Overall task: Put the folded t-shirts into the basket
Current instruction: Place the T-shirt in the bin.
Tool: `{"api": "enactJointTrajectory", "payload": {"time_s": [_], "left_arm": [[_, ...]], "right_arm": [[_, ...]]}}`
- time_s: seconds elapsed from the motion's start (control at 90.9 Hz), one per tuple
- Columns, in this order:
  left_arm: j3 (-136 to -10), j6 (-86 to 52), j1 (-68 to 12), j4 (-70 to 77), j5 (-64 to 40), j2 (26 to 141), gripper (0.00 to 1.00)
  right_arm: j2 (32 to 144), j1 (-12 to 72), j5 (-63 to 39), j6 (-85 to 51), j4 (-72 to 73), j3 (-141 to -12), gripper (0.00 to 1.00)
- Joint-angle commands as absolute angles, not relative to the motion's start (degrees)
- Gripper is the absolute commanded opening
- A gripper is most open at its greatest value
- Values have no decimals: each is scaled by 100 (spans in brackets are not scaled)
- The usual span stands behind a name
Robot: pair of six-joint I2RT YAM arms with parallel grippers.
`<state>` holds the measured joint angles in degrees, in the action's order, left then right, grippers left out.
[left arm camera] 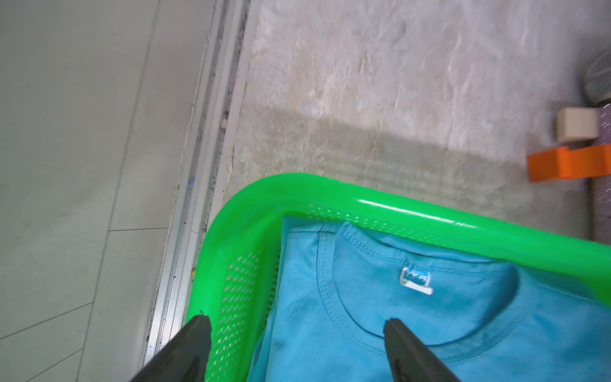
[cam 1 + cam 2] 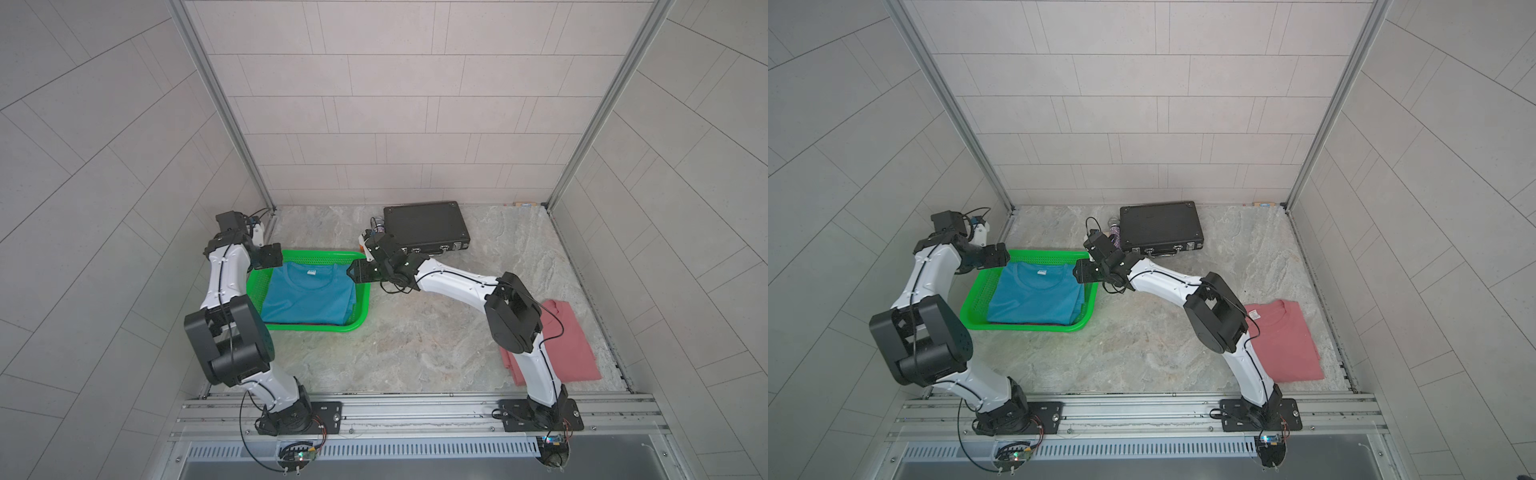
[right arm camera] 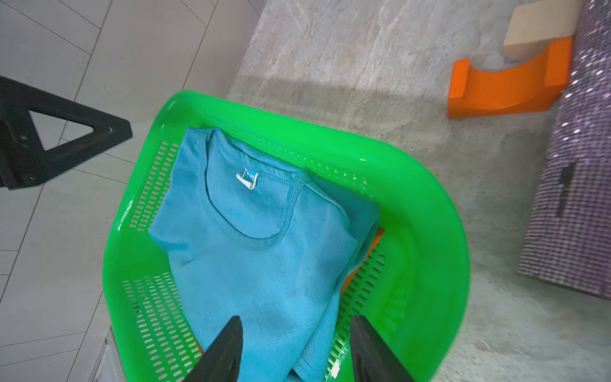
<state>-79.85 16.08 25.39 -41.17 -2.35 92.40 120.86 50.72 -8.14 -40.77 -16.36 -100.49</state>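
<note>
Blue tee lies in basket by left edge of surface, over orange tee. Left claw and right claw both open, empty, over its far corners. Looks like release step. Next: fetch pink tee, near right corner.

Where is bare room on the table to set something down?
Bare: middle of the stone table, bordered by green plastic basket, flat black briefcase and folded dusty pink t-shirt. Crowded: between basket and briefcase: orange block, purple glittery object.

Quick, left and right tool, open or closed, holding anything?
Left tool: open, empty, over the basket rim.
Right tool: open, empty, over the blue tee.
</note>
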Motion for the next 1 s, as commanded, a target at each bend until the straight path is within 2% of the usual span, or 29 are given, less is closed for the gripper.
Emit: {"api": "enactJointTrajectory", "payload": {"time_s": [0.0, 0.132, 0.22, 0.242, 0.297, 0.319, 0.341, 0.407, 0.44, 0.473, 0.605, 0.693, 0.792, 0.99], "left_arm": [[-8193, 1561, 2588, -4747, -346, 8987, 85], [-8041, 1668, 2600, -5097, -1004, 8690, 85], [-7763, 1964, 2597, -5264, -2083, 8448, 85], [-7652, 1987, 2598, -5240, -2331, 8390, 85], [-7370, 1995, 2585, -5065, -2929, 8240, 84], [-7248, 1938, 2578, -4958, -3101, 8188, 84], [-7138, 1849, 2556, -4817, -3302, 8129, 84], [-6872, 1650, 2387, -4423, -3613, 7996, 84], [-6782, 1561, 2245, -4236, -3660, 7955, 84], [-6675, 1459, 2092, -4060, -3619, 7921, 84], [-6505, 1405, 1354, -3680, -3390, 8014, 85], [-6498, 1281, 1157, -3531, -3377, 8157, 85], [-6443, 1301, 1151, -3443, -3250, 8250, 85], [-6151, 1559, 1121, -3417, -2869, 8336, 82]], "right_arm": [[11518, 5094, -585, -3785, -1777, -9953, 57], [11510, 5121, -824, -3569, -1810, -9967, 55], [11611, 5245, -1182, -3505, -1626, -10081, 46], [11648, 5279, -1207, -3469, -1608, -10145, 41], [11783, 5369, -1284, -3414, -1605, -10333, 19], [11825, 5377, -1292, -3440, -1625, -10390, 4], [11842, 5376, -1261, -3499, -1650, -10411, 0], [11751, 5335, -951, -3636, -1661, -10287, 0], [11659, 5302, -789, -3639, -1669, -10194, 14], [11579, 5269, -679, -3632, -1671, -10101, 22], [11437, 5060, -1025, -3655, -1849, -9951, 33], [11538, 5007, -1404, -3794, -2114, -10112, 42], [11723, 5016, -1555, -4200, -2301, -10288, 45], [11924, 5217, -653, -4727, -2711, -10610, 49]]}}
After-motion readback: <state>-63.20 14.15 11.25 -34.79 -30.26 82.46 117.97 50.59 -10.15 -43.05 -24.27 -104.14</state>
